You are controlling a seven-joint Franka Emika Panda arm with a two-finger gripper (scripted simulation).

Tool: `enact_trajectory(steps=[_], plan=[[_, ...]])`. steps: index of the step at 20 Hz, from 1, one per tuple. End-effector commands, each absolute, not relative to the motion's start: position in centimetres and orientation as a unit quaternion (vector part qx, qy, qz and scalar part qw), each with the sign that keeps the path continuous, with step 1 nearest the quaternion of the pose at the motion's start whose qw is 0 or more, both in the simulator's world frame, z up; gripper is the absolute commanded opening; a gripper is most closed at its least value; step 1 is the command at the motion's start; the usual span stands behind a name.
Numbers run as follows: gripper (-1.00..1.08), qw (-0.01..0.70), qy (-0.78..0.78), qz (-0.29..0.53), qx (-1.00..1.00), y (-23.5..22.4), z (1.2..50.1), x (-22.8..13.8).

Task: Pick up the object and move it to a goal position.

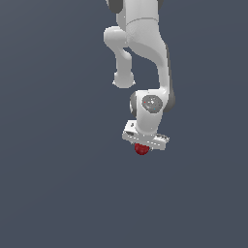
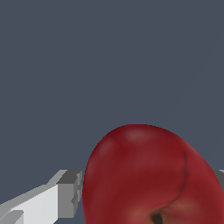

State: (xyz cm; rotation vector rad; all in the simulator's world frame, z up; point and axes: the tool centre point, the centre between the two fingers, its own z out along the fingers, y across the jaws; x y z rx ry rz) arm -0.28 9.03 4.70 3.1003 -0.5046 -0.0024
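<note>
In the exterior view we see only the lower half of the object [image 1: 141, 149] below the white end effector [image 1: 143, 145], whose fingers are hidden, and the arm [image 1: 145, 43] is cut off at the frame's top. The wrist view shows the dark-red fruit [image 2: 148, 175] filling the gap between the grey finger pads [image 2: 70, 194] — the far pad barely shows, so we judge it clamped, probably. It is roundish with no clear long axis — its dimple faces the wrist camera.
</note>
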Motion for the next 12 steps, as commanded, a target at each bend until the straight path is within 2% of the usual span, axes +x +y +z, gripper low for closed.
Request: enact_trajectory(steps=[1, 12], plan=[[-1.00, 0.000, -0.161, 0.000, 0.987, 9.04, 4.61, -0.19], [-1.00, 0.000, -0.160, 0.000, 0.987, 9.11, 4.72, -0.21]])
